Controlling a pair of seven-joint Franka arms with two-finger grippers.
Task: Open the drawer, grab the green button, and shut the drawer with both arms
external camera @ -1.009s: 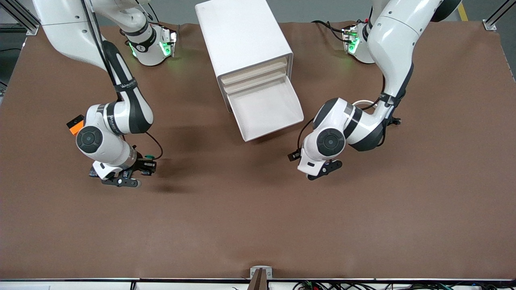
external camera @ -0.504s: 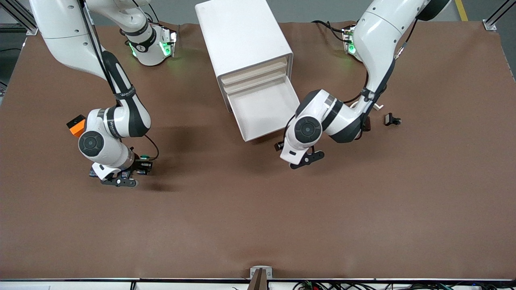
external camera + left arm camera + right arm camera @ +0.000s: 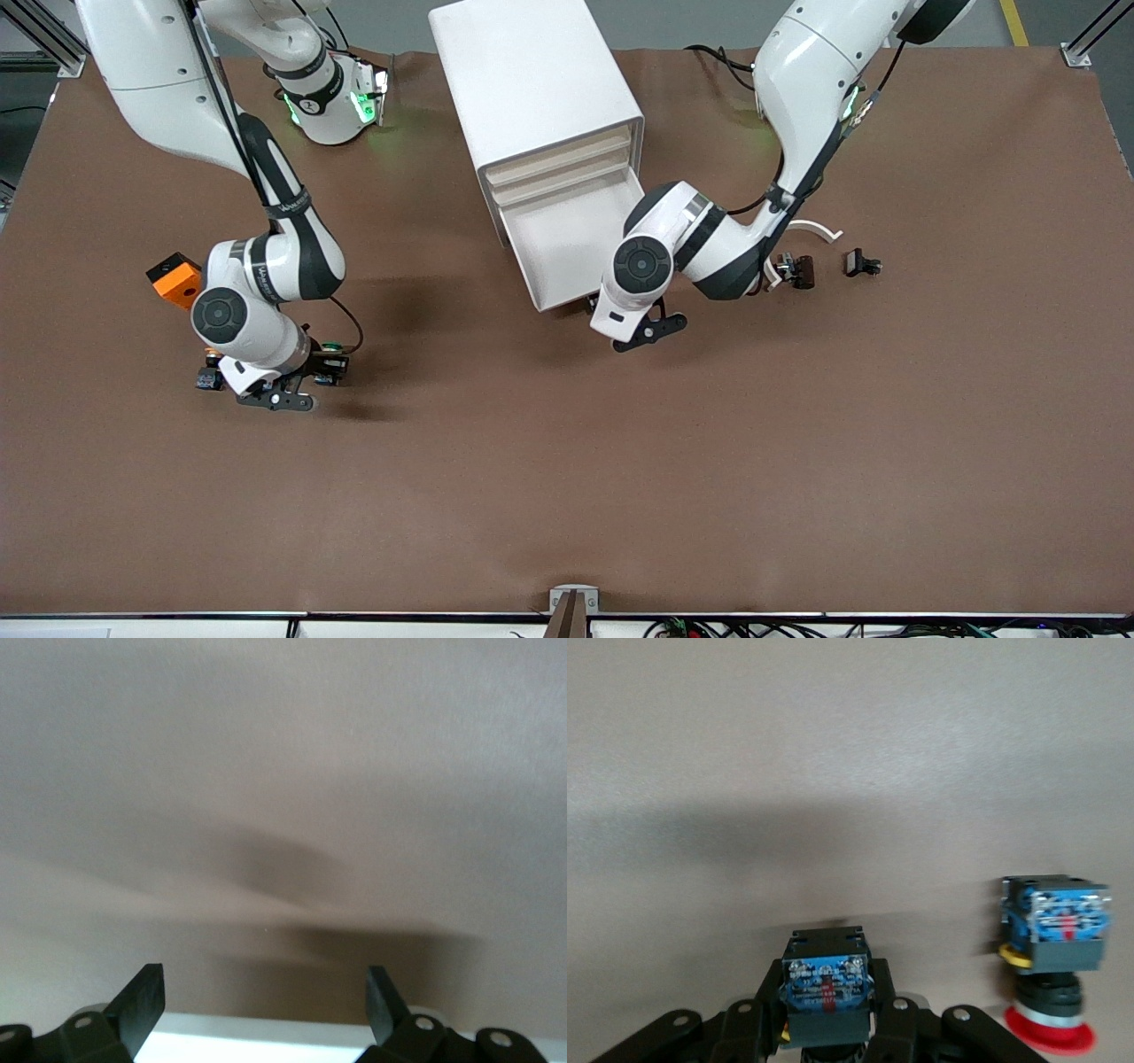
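In the front view one drawer point(image 3: 580, 244) of the cabinet point(image 3: 532, 84) stands pulled out, its corner hidden by the left arm point(image 3: 709, 239), whose bent wrist hangs the left gripper point(image 3: 640, 330) by the drawer's front. The left wrist view shows two spread fingers point(image 3: 142, 1001) over brown table point(image 3: 283, 771) and the drawer's white edge. In the right wrist view two buttons show: the right gripper point(image 3: 826, 1014), well toward the right arm's end from the cabinet, pinches the button point(image 3: 826, 979), its cap hidden, beside a red-capped one point(image 3: 1052, 952).

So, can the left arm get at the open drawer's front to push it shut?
Probably yes. The left gripper, jaws open, is over the table right beside the front of the drawer, with nothing between them.
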